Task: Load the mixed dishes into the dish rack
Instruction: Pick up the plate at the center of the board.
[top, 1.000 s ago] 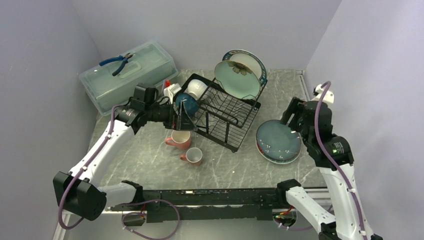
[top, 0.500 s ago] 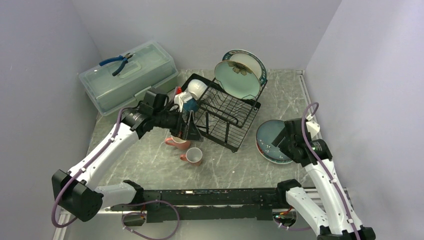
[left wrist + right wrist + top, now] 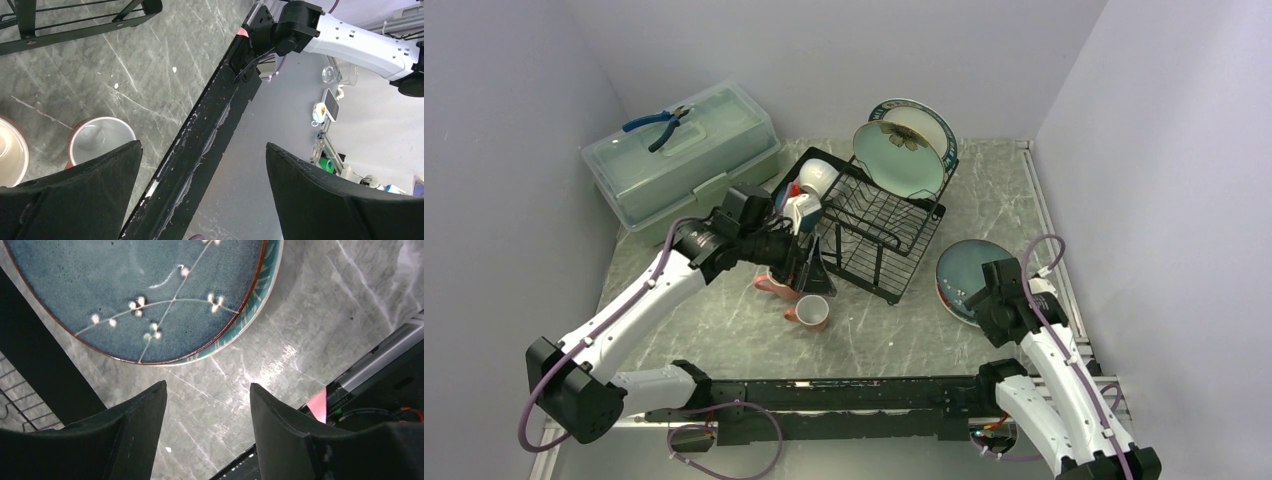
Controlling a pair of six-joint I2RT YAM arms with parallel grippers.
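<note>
In rack point(image 3: 876, 228): 2 plates point(image 3: 899, 160); nr it 2 mugs point(image 3: 811, 312).

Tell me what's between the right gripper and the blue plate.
Just bare table, shown in the right wrist view, between the right gripper and the blue plate.

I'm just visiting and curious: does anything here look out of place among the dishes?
Yes: blue-handled pliers lie on the lid of the pale green plastic box at the back left, a tool among tableware. The black dish rack also sits askew.
</note>
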